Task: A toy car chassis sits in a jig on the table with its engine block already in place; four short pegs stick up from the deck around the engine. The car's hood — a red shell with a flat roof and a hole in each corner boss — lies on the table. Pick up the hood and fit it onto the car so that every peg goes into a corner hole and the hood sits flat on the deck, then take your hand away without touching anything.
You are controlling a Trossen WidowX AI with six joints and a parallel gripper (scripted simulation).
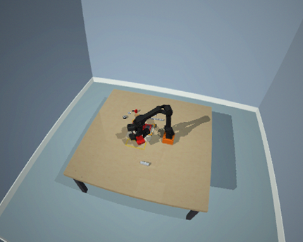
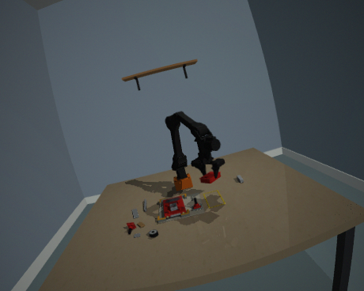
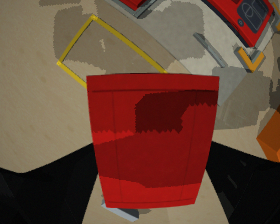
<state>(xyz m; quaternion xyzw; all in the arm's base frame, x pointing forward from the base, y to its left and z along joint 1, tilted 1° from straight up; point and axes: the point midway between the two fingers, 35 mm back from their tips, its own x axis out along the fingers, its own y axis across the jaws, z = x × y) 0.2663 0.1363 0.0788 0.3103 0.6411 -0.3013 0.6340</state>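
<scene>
The gripper is shut on the red hood, one finger at each side. The hood's flat roof faces the wrist camera, and it hangs above the table, its shadow apart from it in the exterior view. The red chassis sits in the grey jig with yellow corners, with the grey engine block on its deck. The arm partly covers the chassis in the top view, and it shows only in part in the wrist view. The pegs are too small to tell, and the hood's underside and corner holes are hidden.
A yellow outline lies on the table beside the jig. A red and black part stands near the jig's end. A grey block, a black wheel and several small parts lie around. The arm's base is orange.
</scene>
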